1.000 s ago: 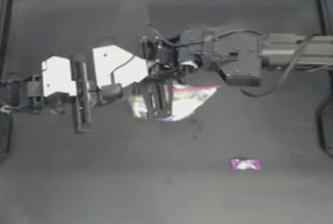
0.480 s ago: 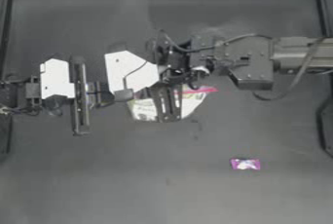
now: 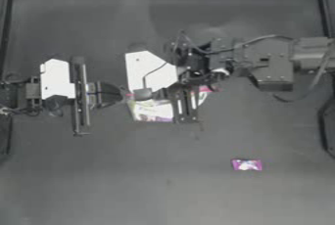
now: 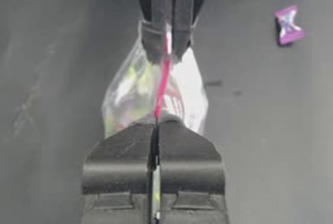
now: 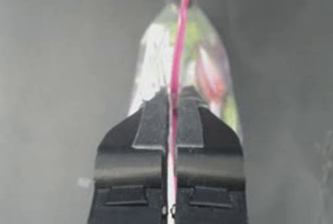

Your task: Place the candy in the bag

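Holding: both tools grip one bag at mid-table.
Table [image 3: 78,185]: dark, carrying everything.
Bag [image 3: 152,110]: clear plastic, colourful contents, stretched between the two tools by its pink strip.
Left tool [image 4: 156,125]: jaws pressed together on one end of the strip.
Right tool [image 5: 173,96]: jaws pinched partway along the strip.
Candy [image 3: 247,164]: pink, lying well apart from both tools, nearer the right tool.

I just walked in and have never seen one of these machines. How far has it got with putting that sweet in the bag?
Done: both arms have hold of the bag. The left end effector and the right end effector are each shut on its pink strip, the left at one end, the right partway along. In hand: the bag is held between them, its mouth shut. Left: open the mouth, then fetch the candy, which lies alone on the table.
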Robot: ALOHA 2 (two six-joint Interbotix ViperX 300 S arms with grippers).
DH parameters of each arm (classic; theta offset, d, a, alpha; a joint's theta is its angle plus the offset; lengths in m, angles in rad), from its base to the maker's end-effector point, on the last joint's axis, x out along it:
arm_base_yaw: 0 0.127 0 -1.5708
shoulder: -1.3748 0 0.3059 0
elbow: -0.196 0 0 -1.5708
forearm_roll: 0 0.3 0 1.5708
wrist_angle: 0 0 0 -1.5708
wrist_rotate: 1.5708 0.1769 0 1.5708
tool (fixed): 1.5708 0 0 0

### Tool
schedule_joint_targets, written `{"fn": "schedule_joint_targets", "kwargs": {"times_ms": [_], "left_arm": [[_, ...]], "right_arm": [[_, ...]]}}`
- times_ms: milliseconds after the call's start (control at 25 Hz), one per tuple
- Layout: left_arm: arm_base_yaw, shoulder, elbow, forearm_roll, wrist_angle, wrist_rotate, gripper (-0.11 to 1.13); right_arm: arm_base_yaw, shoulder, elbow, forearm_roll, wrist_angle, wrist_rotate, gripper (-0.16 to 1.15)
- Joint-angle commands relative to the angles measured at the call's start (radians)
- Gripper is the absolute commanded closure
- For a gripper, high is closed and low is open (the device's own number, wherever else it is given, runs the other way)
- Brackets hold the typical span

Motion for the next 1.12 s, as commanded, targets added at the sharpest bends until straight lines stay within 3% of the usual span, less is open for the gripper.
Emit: {"fn": "schedule_joint_targets", "kwargs": {"times_ms": [40,1120], "left_arm": [[0.003,-0.049,-0.009,-0.002,-0.008,0.002,0.97],[0.003,-0.043,-0.009,-0.002,-0.009,0.002,0.97]], "right_arm": [[-0.014,-0.054,0.029,-0.002,0.003,0.008,0.92],[-0.057,-0.270,0.313,-0.074,-0.008,0.158,0.92]]}}
